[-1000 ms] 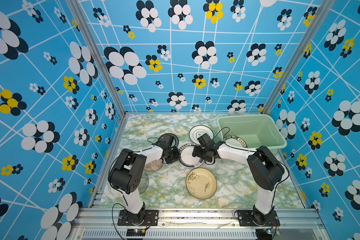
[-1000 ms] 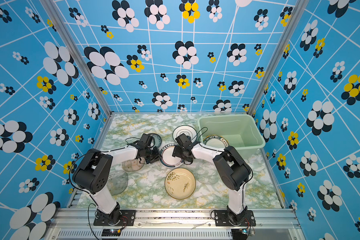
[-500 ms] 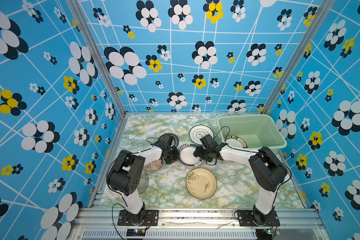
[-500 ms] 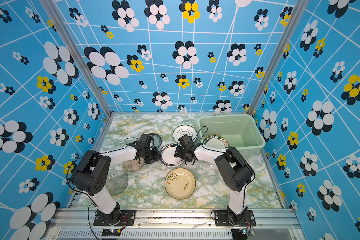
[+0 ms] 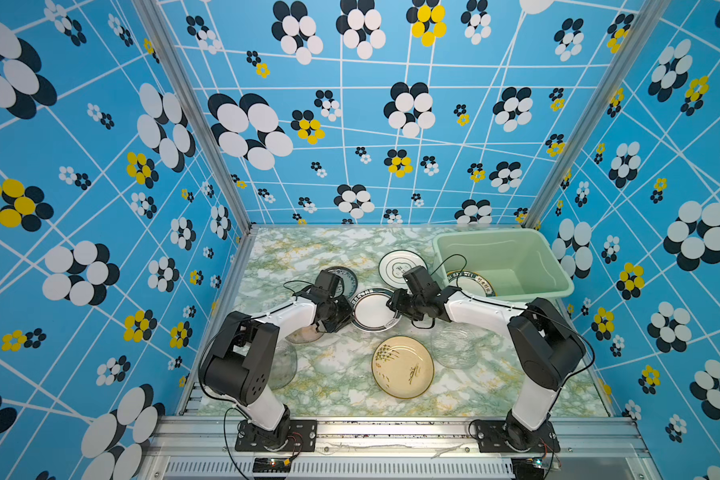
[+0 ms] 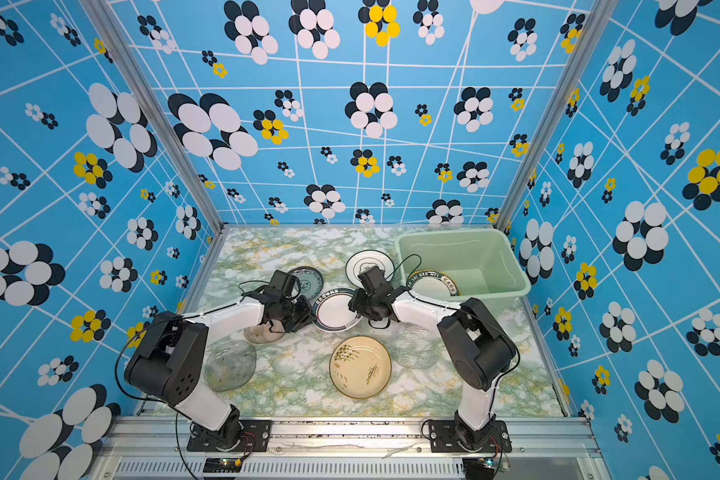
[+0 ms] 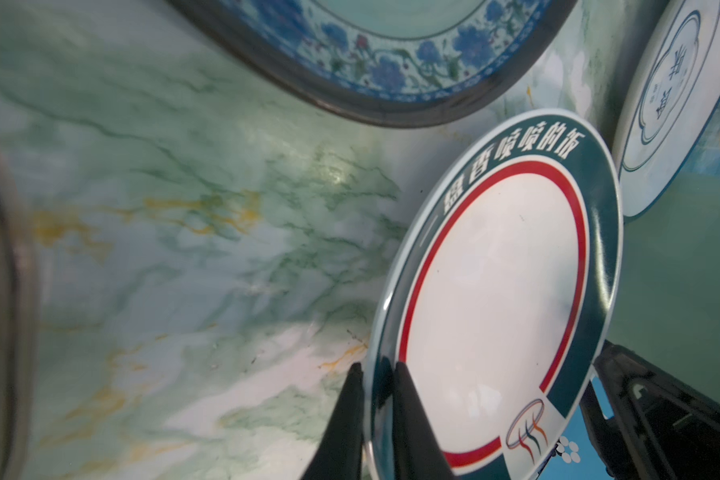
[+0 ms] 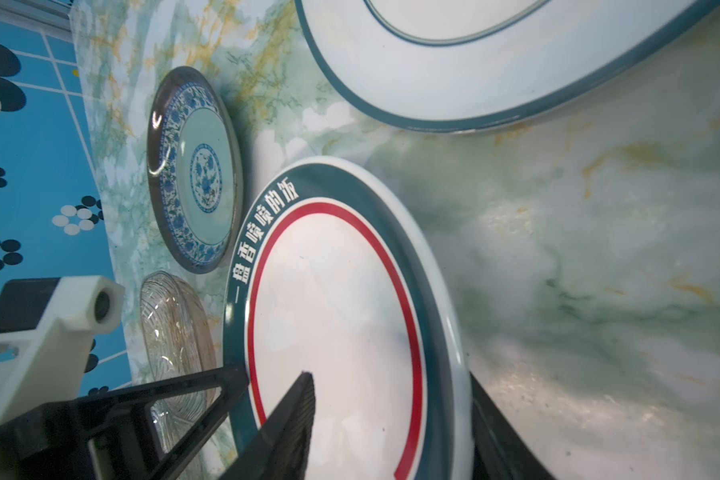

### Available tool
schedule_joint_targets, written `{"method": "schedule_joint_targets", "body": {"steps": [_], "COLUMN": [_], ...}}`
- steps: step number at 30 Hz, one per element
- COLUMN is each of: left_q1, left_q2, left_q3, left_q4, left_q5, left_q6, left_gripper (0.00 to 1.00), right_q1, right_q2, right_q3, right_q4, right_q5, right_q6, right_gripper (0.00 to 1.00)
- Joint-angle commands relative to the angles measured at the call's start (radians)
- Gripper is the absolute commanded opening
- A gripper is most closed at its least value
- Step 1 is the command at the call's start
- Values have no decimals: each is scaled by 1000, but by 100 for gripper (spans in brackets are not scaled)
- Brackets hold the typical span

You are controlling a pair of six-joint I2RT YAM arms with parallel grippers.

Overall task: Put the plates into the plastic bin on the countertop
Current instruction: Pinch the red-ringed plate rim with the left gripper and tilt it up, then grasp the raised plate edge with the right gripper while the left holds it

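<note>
Fingers (image 7: 341,419) of the left end effector (image 7: 378,368) were pinched together on the dark green rim of a white plate with a red ring (image 7: 495,291), one finger on each face. Across that same plate the right end effector (image 8: 387,374) stood with its fingers apart, one over the white face and the other past the rim, not closed on it. In both top views the two met over the middle of the desk (image 5: 329,386) with the plate between them. The wrist views showed a shadow under the plate, so it seemed to ride just off the surface. The desk was marble-patterned, white with green and yellow veins. It was shut in on three sides by blue walls (image 5: 100,174) printed with black, white and yellow flowers. An aluminium rail (image 5: 391,428) along the front carried both arm bases. On the marble lay a blue-patterned plate (image 5: 348,276) behind the left wrist and a white plate with a thin dark ring (image 5: 395,266) just beside the bin. A beige plate with plant drawings (image 5: 402,368) lay near the front, a clear glass plate (image 5: 454,351) by the right arm and a second glass plate (image 5: 285,365) by the left arm. The plastic bin (image 5: 508,249), pale mint green, sat in the far right corner and held one green-rimmed lettered plate (image 5: 470,284) at its near left end.
</note>
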State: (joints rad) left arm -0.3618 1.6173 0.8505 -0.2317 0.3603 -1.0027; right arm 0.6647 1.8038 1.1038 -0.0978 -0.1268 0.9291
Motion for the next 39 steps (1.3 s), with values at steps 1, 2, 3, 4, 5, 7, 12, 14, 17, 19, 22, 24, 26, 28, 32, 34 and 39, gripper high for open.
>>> {"method": "schedule_joint_targets", "body": {"steps": [1,2,3,4,5,7,12,14,17,19,22,24,26,28,32,34,39], "left_q1": [-20,-19,-19,-20,-19,-19,-20,-20,-21,-21,-21,-21,-22,-24,-23,-25,-27], "left_q2": [-31,-40,-50,-61,-68,-84,-119,-128,-134,-141,-161,-173,-182,-191,-196,-201,-223], "left_q3": [-31,-36,-39,-43,-45,-46,-35,-22,-4,7,17,20,24,29,36,35,49], "left_q4": [19,16,14,12,10,3,-18,-31,-45,-60,-79,-88,-96,-112,-126,-130,-149], "left_q5": [80,81,81,80,81,83,83,85,92,91,86,86,86,78,76,76,66], "left_q6": [-8,-10,-12,-14,-15,-16,-22,-19,-17,-12,-8,-10,-10,-3,5,3,7], "left_gripper": [14,14,14,14,14,14,14,14,14,14,15,14,15,15,15,15,19], "right_q1": [23,23,23,24,24,25,30,34,38,44,53,55,55,56,56,57,64], "right_q2": [-47,-47,-45,-46,-46,-45,-34,-31,-31,-31,-36,-45,-53,-60,-80,-93,-127], "right_q3": [2,1,-2,-4,-6,-13,-17,-20,-27,-19,5,10,19,36,57,66,90], "right_q4": [186,192,203,215,224,256,336,364,412,417,387,382,374,347,317,300,239], "right_q5": [-109,-111,-114,-117,-118,-128,-190,-213,-232,-239,-235,-225,-216,-204,-185,-180,-175], "right_q6": [34,41,49,54,60,73,90,93,106,105,91,90,87,74,53,41,0], "right_gripper": [50,49,48,45,44,42,41,41,40,40,36,33,31,28,21,18,7]}}
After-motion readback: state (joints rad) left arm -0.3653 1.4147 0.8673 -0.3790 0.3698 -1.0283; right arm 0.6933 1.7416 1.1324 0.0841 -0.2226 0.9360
